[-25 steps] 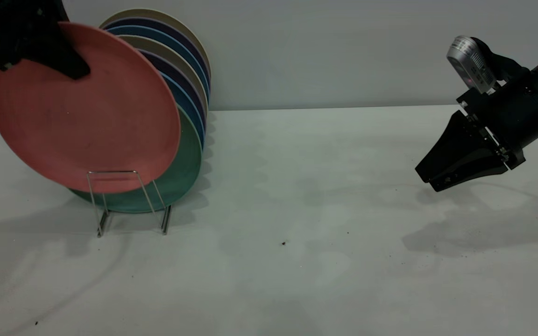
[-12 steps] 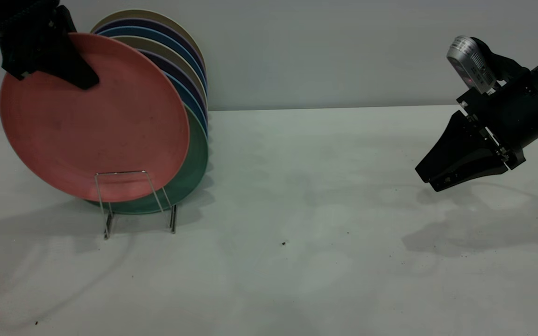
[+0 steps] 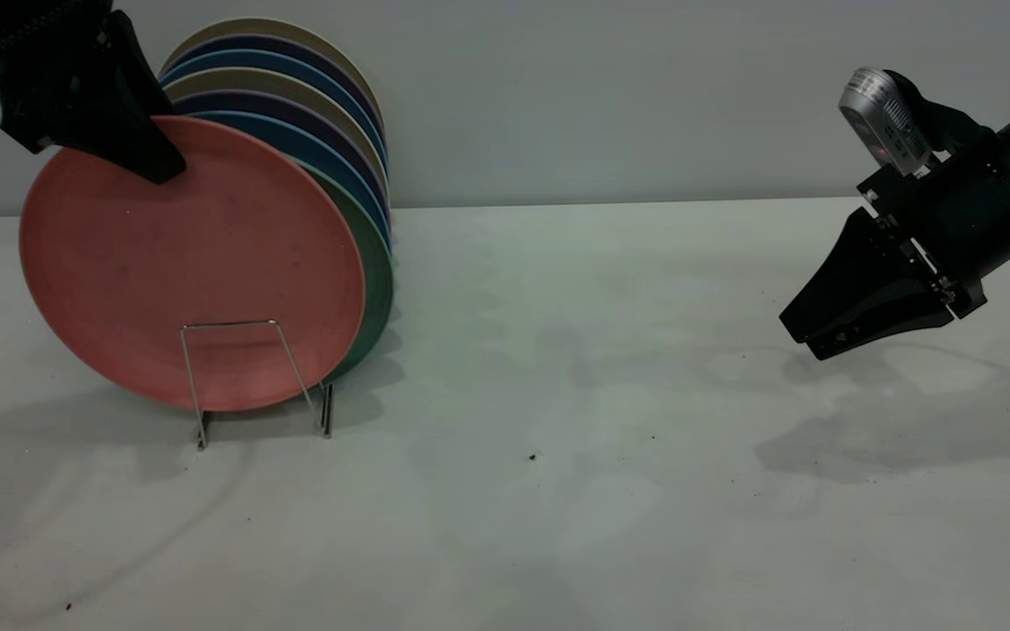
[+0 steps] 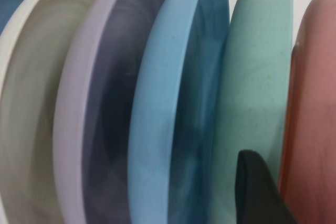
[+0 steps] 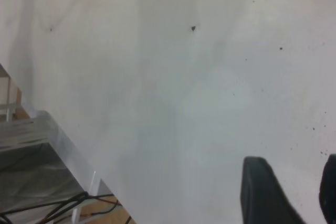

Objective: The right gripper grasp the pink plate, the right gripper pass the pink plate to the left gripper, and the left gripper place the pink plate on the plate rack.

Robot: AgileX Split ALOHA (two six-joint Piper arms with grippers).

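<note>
The pink plate [image 3: 198, 263] is sliding down into the front slot of the plate rack [image 3: 233, 323], with the teal-green plate [image 3: 380, 272] behind it. My left gripper [image 3: 159, 166] is at the plate's upper left rim, with its jaws astride the rim and open. In the left wrist view one finger [image 4: 257, 192] sits between the teal-green plate [image 4: 257, 77] and the pink plate [image 4: 315, 103]; the other finger is hidden. My right gripper [image 3: 799, 337] hovers open and empty over the table at the far right, and its fingers also show in the right wrist view [image 5: 307, 166].
Several more plates [image 3: 312, 96], beige, blue and purple, stand in the rack behind the teal-green one. The white table [image 3: 558, 394] reaches back to a grey wall. The table's edge and cables under it [image 5: 58, 198] show in the right wrist view.
The pink plate has moved right and is dropping down into the rack's front slot, sliding down out of the left gripper's hold. The left gripper stayed high. The right arm has not moved.
</note>
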